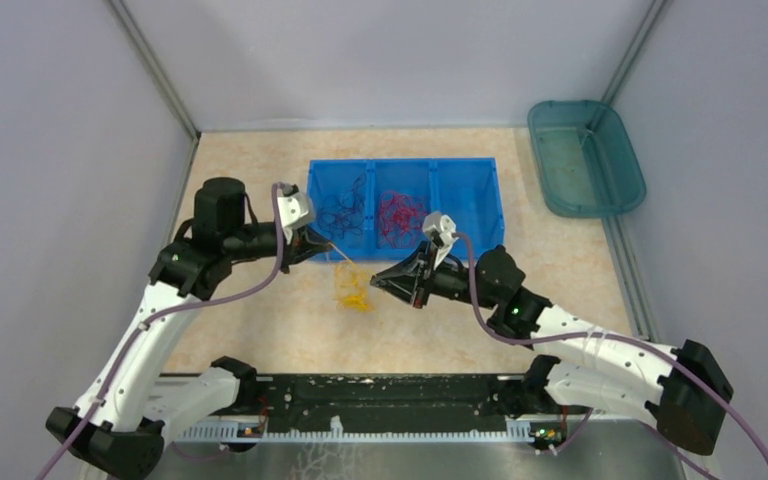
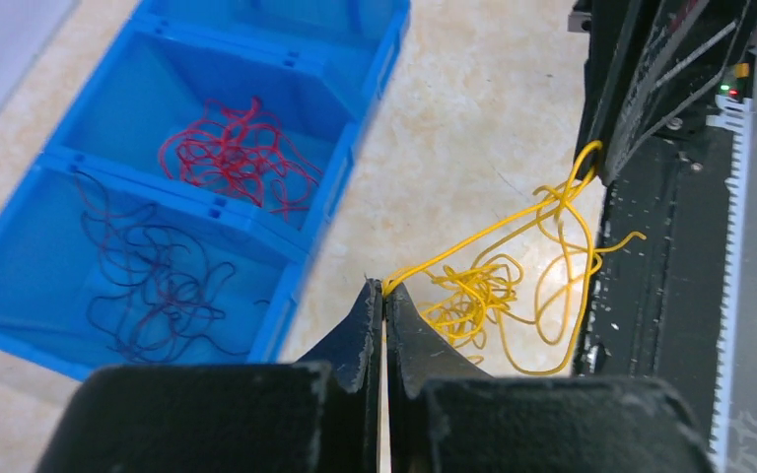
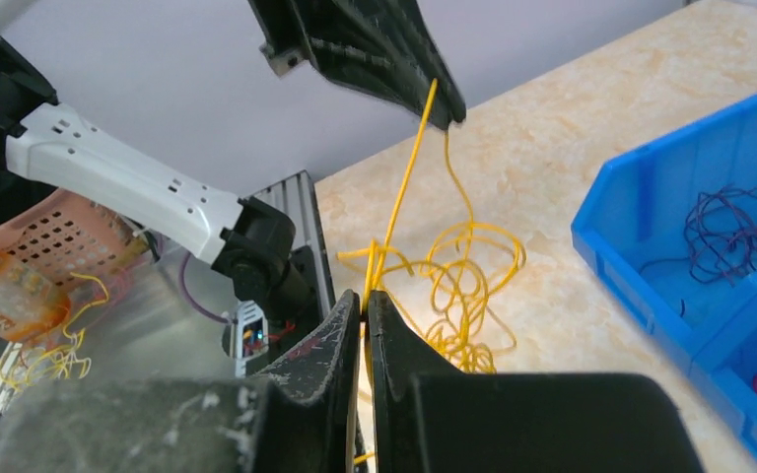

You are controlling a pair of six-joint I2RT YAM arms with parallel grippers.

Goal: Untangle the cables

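**A:** What do the cables look like?

**B:** They are thin, wiry and curly. The yellow cables (image 2: 483, 296) hang in a loose knot of loops above the table (image 1: 250, 190). The knot hangs just in front of the blue bin (image 1: 400, 163), between the two arms. A few strands rise out of the knot towards each pincer.

**A:** And the pincers?

**B:** The left pincer (image 2: 383, 289) is closed and nips a yellow strand at its very tips. The right pincer (image 3: 366, 296) is closed too, clamped on a yellow strand where several loops cross. From there a nearly straight strand runs up to the left pincer's tip. Both pincers hang high over the table, on either side of the knot.

**A:** What is in the bin?

**B:** It has three compartments in a row. In the top view, the left one holds the dark cables (image 1: 345, 210), a sprawl of navy-black curls on its floor. The middle one holds the red cables (image 1: 400, 215), bunched more tightly. Each colour lies within its own walls.

**A:** Any other containers?

**B:** A teal tub (image 1: 585, 103) sits at the far right of the table, by the wall and apart from the bin. In the right wrist view, a pink basket (image 3: 59, 232) with perforated sides shows beyond the table's near edge. There is something orange in it, but I cannot tell what.
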